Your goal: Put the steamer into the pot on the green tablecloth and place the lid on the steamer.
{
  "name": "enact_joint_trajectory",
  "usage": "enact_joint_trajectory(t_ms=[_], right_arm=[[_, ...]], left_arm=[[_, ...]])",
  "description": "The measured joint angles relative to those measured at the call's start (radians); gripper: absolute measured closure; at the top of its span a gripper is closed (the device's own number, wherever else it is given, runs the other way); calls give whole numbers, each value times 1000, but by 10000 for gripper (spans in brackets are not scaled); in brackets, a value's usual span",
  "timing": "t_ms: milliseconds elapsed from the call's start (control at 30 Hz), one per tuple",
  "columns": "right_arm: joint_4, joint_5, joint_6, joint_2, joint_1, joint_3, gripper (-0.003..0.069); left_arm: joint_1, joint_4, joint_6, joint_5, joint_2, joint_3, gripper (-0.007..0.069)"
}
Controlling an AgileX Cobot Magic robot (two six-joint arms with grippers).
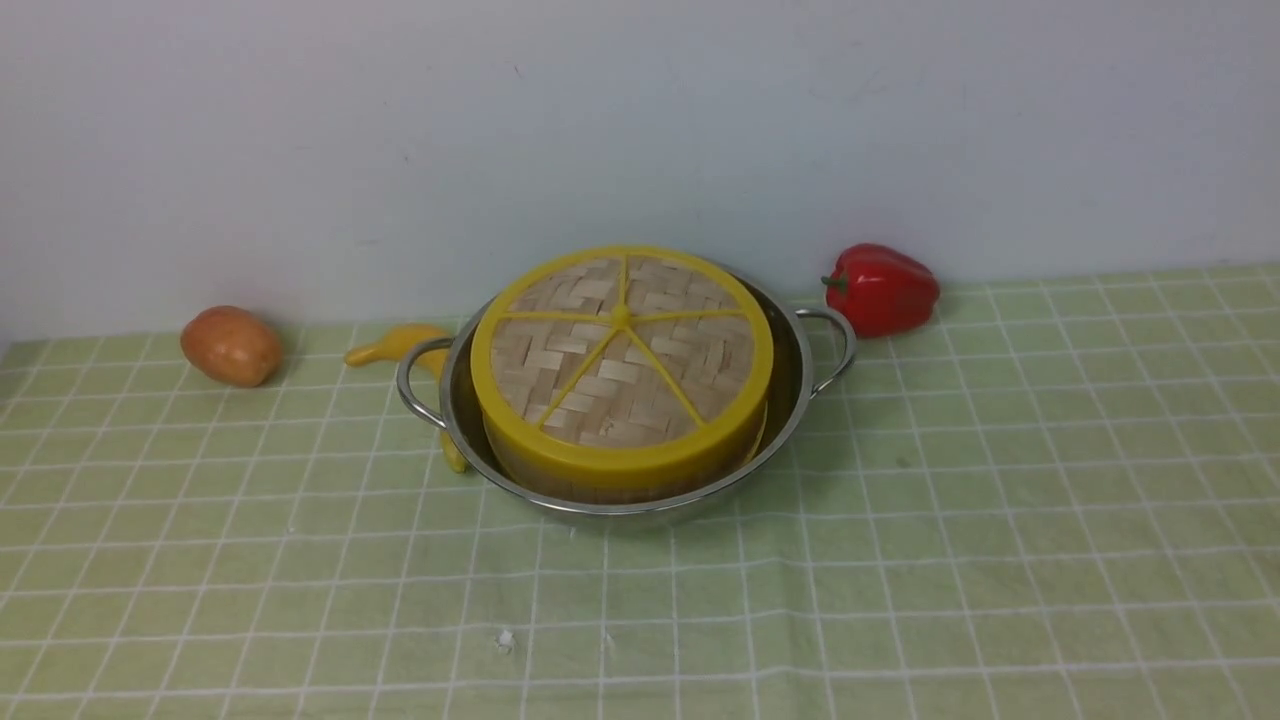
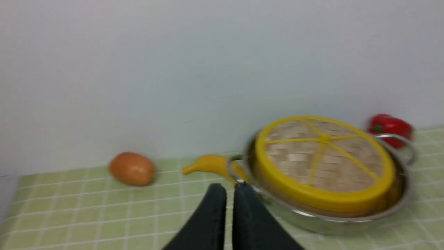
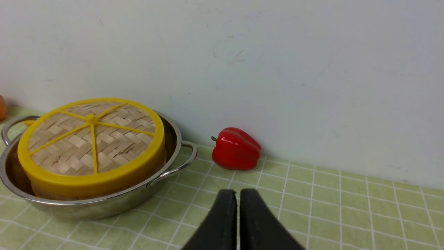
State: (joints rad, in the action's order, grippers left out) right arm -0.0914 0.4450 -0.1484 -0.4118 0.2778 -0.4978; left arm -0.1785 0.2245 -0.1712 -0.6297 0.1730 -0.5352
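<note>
Lid sits on the steamer inside the pot, mid green tablecloth; potato far left, pepper far right.

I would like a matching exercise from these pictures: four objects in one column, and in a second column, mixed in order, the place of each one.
Objects:
1. lid
2. steamer
3. red pepper
4. potato

Places:
A. on the green tablecloth, to the right of the pot, by the wall
B. inside the pot
C. on the cloth at the far left, by the wall
D. on top of the steamer

Pairs: 1-D, 2-B, 3-A, 4-C
</note>
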Motion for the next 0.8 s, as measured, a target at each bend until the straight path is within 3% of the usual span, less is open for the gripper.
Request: enact_joint_trajectory(t_ms=[167,367,800], right_arm=[[1,0,0,0,0,0,606],[1,-1,0,0,0,0,585],[1,-1,0,0,0,0,527]], left_arm=[[151,31,1,139,-126,249,587],[167,67,1,333,-171,504,581],[161,69,1,421,-173,542,560]])
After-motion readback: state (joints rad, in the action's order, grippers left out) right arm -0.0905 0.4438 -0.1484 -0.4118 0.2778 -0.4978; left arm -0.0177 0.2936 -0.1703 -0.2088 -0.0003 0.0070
